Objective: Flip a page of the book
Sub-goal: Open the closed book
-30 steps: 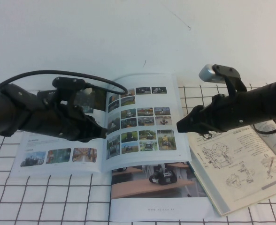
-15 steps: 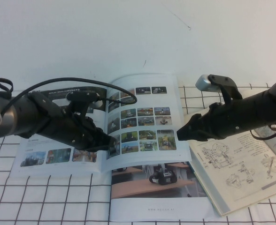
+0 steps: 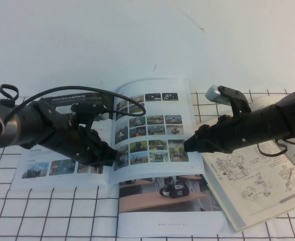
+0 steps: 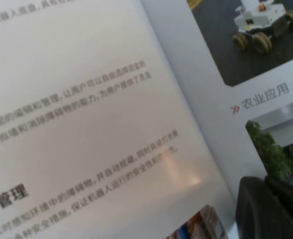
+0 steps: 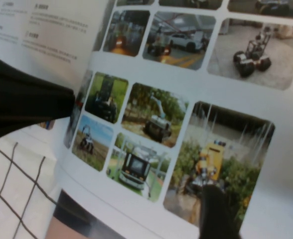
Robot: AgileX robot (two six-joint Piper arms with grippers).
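Note:
The book (image 3: 42,170) lies open on the checked cloth. Its right-hand page (image 3: 157,125), a grid of small colour photos, lies flat. My left gripper (image 3: 115,158) is shut and rests low over the left leaf, close to the spine. In the left wrist view, my left gripper (image 4: 268,191) sits by the fold between the pale text leaf (image 4: 86,124) and the photo page (image 4: 256,50). My right gripper (image 3: 187,145) is open at the page's lower right edge. In the right wrist view one finger (image 5: 216,214) lies over a photo on the page (image 5: 186,74); the other is in view at the left edge.
A booklet showing a black robot on wood (image 3: 162,201) lies under the book's lower edge. A yellowish manual with line drawings (image 3: 258,175) lies open at the right, under my right arm. A black cable (image 3: 87,91) arcs over the left arm. White wall behind.
My left gripper has moved down. My right gripper has moved left and slightly down onto the page's right edge. The page stays flat.

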